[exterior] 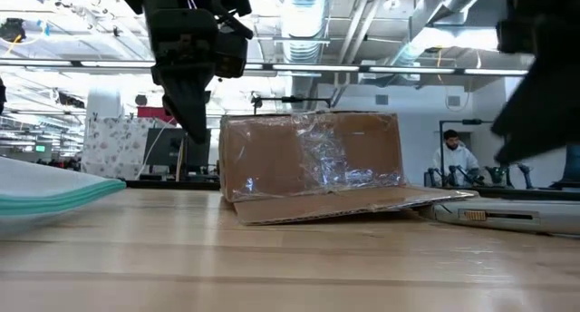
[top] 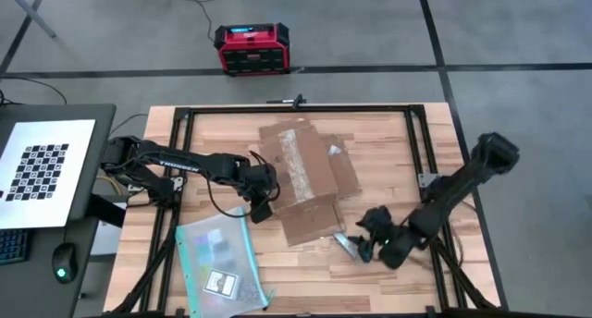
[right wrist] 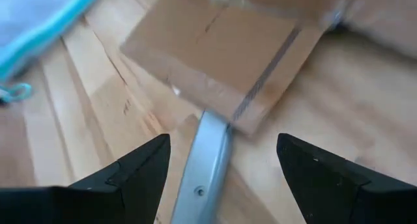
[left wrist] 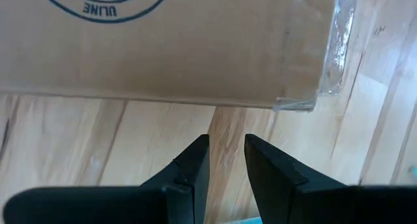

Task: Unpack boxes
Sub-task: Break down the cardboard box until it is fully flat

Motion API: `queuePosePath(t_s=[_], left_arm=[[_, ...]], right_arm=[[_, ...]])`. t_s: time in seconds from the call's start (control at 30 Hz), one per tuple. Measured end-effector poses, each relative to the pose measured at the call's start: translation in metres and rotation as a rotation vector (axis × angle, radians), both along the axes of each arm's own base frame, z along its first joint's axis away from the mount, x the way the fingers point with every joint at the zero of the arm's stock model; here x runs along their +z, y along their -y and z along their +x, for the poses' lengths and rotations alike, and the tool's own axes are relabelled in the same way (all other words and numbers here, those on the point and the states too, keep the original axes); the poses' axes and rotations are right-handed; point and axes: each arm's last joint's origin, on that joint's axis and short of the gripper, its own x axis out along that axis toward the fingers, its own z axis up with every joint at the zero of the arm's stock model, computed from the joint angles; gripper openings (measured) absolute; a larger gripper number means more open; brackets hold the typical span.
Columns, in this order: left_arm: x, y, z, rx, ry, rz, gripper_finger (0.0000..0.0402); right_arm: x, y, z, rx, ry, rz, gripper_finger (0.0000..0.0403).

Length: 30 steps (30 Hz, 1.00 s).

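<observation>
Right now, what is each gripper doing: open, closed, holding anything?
Left gripper: narrowly open, empty, beside the cardboard box.
Right gripper: wide open, empty, over a silver object.

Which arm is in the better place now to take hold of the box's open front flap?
Probably the right: its gripper stands open, facing the lowered flap. The left gripper hangs beside the box with narrow fingers.

The cardboard box (left wrist: pixel 163 45) runs off the left wrist view's edges, so its printed round stamp (left wrist: pixel 104 2) is cut to a partial arc. The silver flat object (right wrist: pixel 205 165) near the table's front edge is too blurred to identify, and the clear pouch (right wrist: pixel 39 22) shows almost whole, with teal edges. What the box holds cannot be seen. A distant person (exterior: pixel 450 158) stays indistinct.
</observation>
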Motion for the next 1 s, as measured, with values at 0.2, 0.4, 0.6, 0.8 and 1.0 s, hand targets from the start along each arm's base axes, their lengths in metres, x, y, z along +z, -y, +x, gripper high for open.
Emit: queuePosePath(t_s=[0.2,0.4,0.6,0.8,1.0], left_arm=[[-0.001,0.0,-0.002,-0.001,-0.023,0.0,0.0081],[-0.002,0.0,-0.004,-0.001,-0.041,0.0,0.0081],[-0.002,0.0,-0.004,-0.001,-0.041,-0.001,0.0081],[-0.002,0.0,-0.004,0.0,-0.042,-0.001,0.0081],[-0.002,0.0,-0.004,0.0,-0.041,-0.001,0.0081]], right_arm=[[-0.037,-0.023,0.012,-0.028,-0.03,0.016,0.0276],[-0.063,-0.036,0.01,-0.048,-0.012,-0.012,0.0276],[-0.08,-0.036,0.011,0.013,-0.056,-0.135,0.0268],[-0.082,-0.032,0.008,0.037,-0.108,-0.203,0.0177],[-0.082,-0.031,0.008,0.033,-0.106,-0.207,0.0123]])
